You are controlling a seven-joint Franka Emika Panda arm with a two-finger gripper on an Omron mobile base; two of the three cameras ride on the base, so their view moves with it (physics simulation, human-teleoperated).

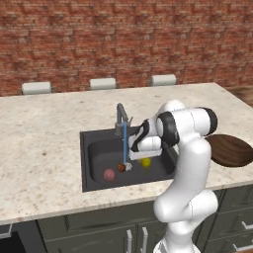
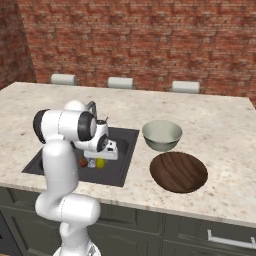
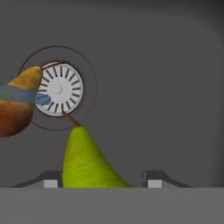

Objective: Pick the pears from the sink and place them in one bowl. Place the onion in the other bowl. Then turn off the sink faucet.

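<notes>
A red brick wall [image 1: 123, 39] fills the top of both base views; three pale chair backs [image 1: 103, 83] stand along the far edge of the speckled beige desk [image 1: 39, 148], which spans the middle of the frame, with dark cabinet fronts [image 1: 89, 227] along the bottom.

In the left base view, left to right: the dark sink [image 1: 94, 148] is set into the desk at centre; on its floor lies the pink-red onion [image 1: 108, 174], then the brownish-orange pear [image 1: 121, 168] just beside the metal drain [image 1: 129, 166], then the yellow-green pear [image 1: 146, 162]; the grey faucet [image 1: 121, 117] stands at the back rim with a thin blue water stream [image 1: 125, 141] running down to the drain; the white arm reaches down into the basin over the green pear; the dark wooden bowl [image 1: 231, 150] sits at the right edge.

In the right base view the pale grey bowl [image 2: 162, 135] stands right of the sink on the desk, the wooden bowl just below it.

In the hand view the gripper [image 3: 103, 181] has a fingertip on either side of the green pear's wide end, about half open; whether the fingers press on it cannot be told; the brown pear lies at the left edge with the stream crossing it.
</notes>
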